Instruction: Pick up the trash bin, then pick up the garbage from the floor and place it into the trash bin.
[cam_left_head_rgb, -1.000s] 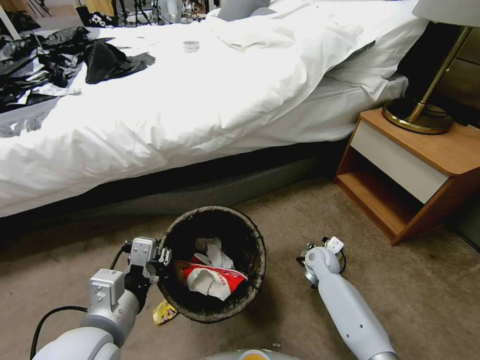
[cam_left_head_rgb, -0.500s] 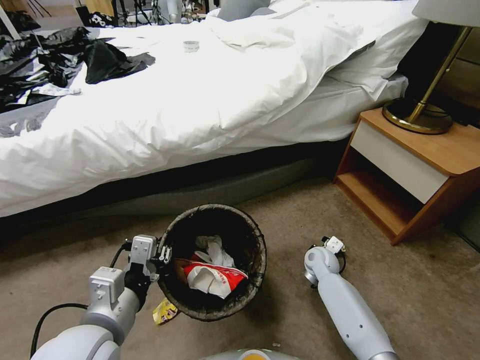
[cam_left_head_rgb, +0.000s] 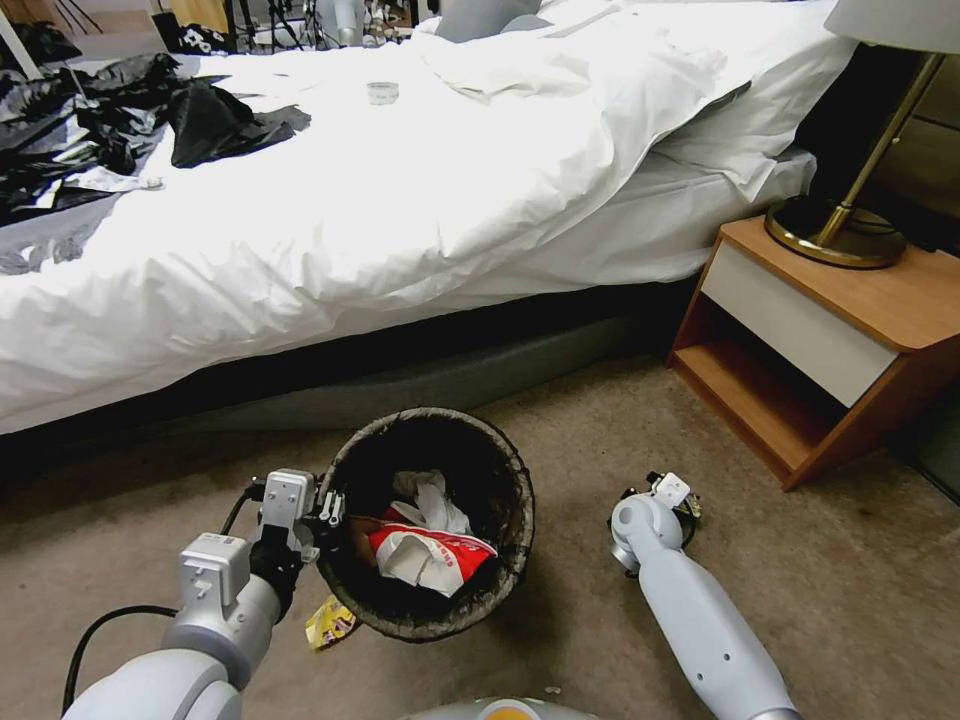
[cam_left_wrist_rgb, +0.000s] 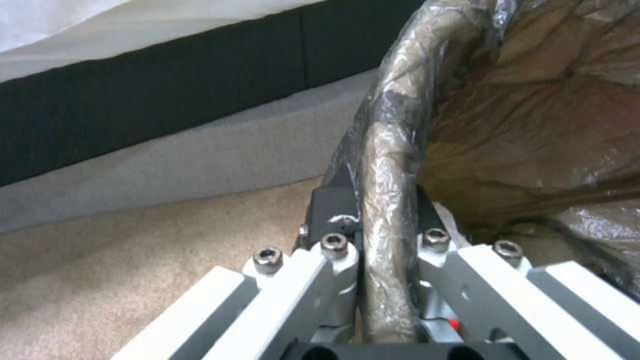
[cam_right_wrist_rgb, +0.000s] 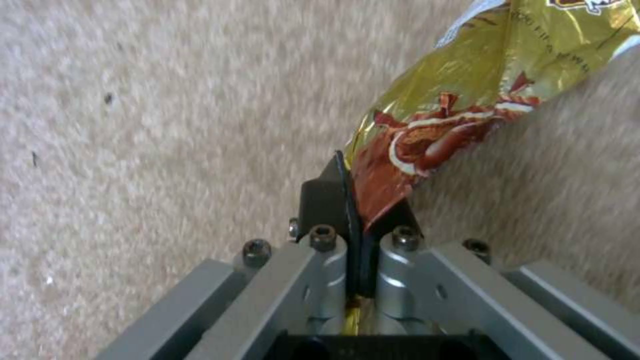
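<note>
The trash bin (cam_left_head_rgb: 512, 480), round and lined with a dark bag, stands on the carpet in front of the bed. My left gripper (cam_left_head_rgb: 326, 510) is shut on its near-left rim; the left wrist view shows the bag-covered rim (cam_left_wrist_rgb: 387, 145) pinched between the fingers of the left gripper (cam_left_wrist_rgb: 383, 200). Inside the bin lie a crumpled red-and-white carton (cam_left_head_rgb: 432, 556) and white tissue (cam_left_head_rgb: 430, 497). To the bin's right, low over the carpet, my right gripper (cam_right_wrist_rgb: 357, 200) is shut on the corner of a yellow snack wrapper (cam_right_wrist_rgb: 467, 100). Another yellow wrapper (cam_left_head_rgb: 328, 625) lies on the floor beside the bin.
The bed (cam_left_head_rgb: 400, 200) with white sheets runs across the back, with black bags (cam_left_head_rgb: 120, 120) on it. A wooden nightstand (cam_left_head_rgb: 830, 340) with a brass lamp (cam_left_head_rgb: 850, 200) stands at the right. Open carpet (cam_left_head_rgb: 850, 600) lies right of the right arm.
The bin has risen very slightly in my left gripper. My right wrist has shifted a little to the right, and a yellow bit of wrapper now shows at it.
</note>
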